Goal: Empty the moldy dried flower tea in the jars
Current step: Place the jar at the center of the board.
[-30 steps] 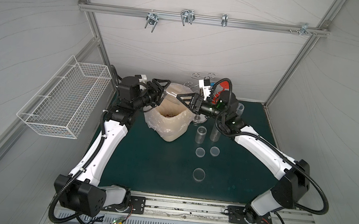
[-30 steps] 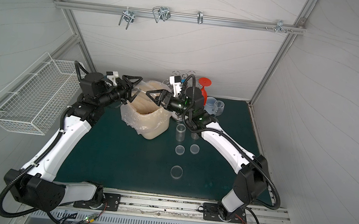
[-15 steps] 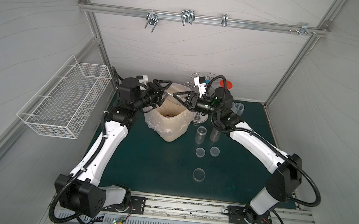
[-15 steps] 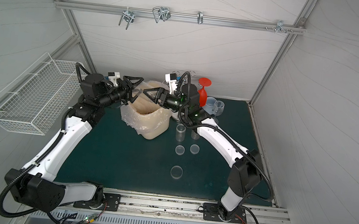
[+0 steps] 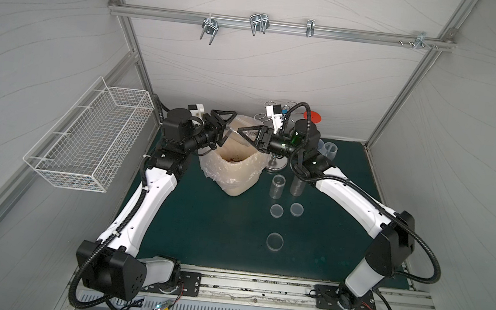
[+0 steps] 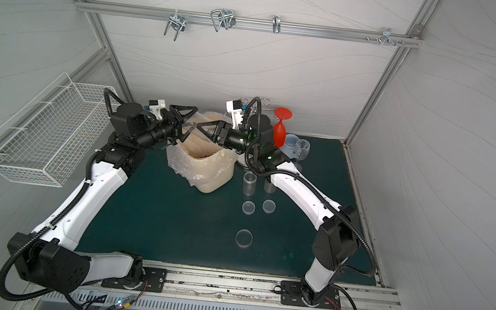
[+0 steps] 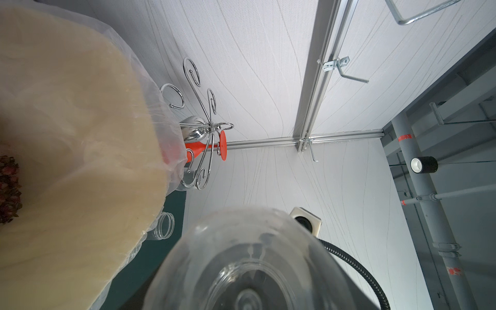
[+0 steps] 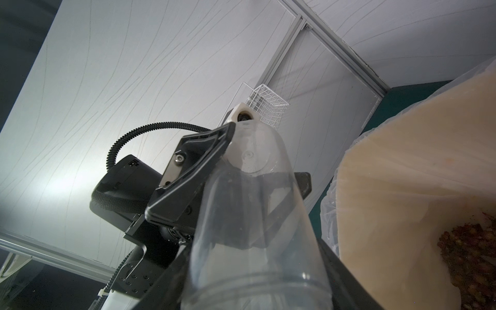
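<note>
The moldy dried flower tea [image 5: 233, 159] lay as a reddish-brown heap at the bottom of the bin [image 5: 238, 185]. The bin was a beige tub lined with a clear bag, standing toward the back of the table [image 5: 200, 230].

Above the bin's mouth I found the held jar [image 8: 255, 214] in the air, roughly on its side and lidless. Its wall was see-through in both wrist views. The left tool [image 5: 225, 129] was closed on this jar near its base, one finger on each side, as the right wrist view showed. The right tool [image 5: 244, 136] faced it from the opposite end, and the jar's threaded mouth end lay between its fingers. Those fingers stood partly apart. I could not tell whether they pressed the jar or merely flanked it.

Just beside the bin, on the right arm's side, the first standing jar [image 5: 278, 185] stood upright and open. The second standing jar [image 5: 297, 187] stood next to it, partly hidden under the right arm. In front of them, toward the base rail, lay a small lid [image 5: 276, 211] and a second small lid [image 5: 296, 209], near each other. A large lid [image 5: 274, 241] lay further forward, apart from both.

Behind the right arm stood a chrome rack [image 7: 206, 126] with a red glass [image 6: 280, 129] hanging upside down from it. A pale blue mug [image 6: 290, 143] and a clear stemmed glass [image 6: 303, 147] stood close by. A white wire basket [image 5: 90, 131] hung on the left wall.
</note>
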{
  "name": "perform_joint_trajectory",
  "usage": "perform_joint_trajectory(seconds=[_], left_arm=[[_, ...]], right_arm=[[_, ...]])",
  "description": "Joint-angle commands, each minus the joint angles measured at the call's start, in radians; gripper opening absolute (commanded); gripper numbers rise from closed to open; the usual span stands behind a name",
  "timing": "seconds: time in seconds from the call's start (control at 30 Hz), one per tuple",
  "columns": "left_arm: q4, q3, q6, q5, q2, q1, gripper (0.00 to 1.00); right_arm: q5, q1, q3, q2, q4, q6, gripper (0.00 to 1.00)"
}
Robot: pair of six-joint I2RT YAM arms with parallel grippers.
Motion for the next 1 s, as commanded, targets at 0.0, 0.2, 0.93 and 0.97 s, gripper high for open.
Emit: perform_joint_trajectory(seconds=[0.0, 0.2, 0.93, 0.97], left_arm=[[0.043, 0.013, 0.038, 0.007, -0.009, 0.0, 0.53], [-0.052, 0.064, 0.147, 0.001, -0.012, 0.0, 0.85], [-0.56, 0.284, 0.85, -0.318, -0.093, 0.001, 0.99], [-0.576, 0.285, 0.874, -0.341, -0.1, 0.001, 0.99]], right_arm=[[0.004, 0.014, 0.032, -0.022, -0.009, -0.032, 0.3], [0.029, 0.014, 0.016, -0.064, -0.04, -0.073, 0.18], [0.152, 0.014, -0.066, -0.314, -0.372, -0.384, 0.11], [0.157, 0.015, -0.071, -0.331, -0.401, -0.403, 0.11]])
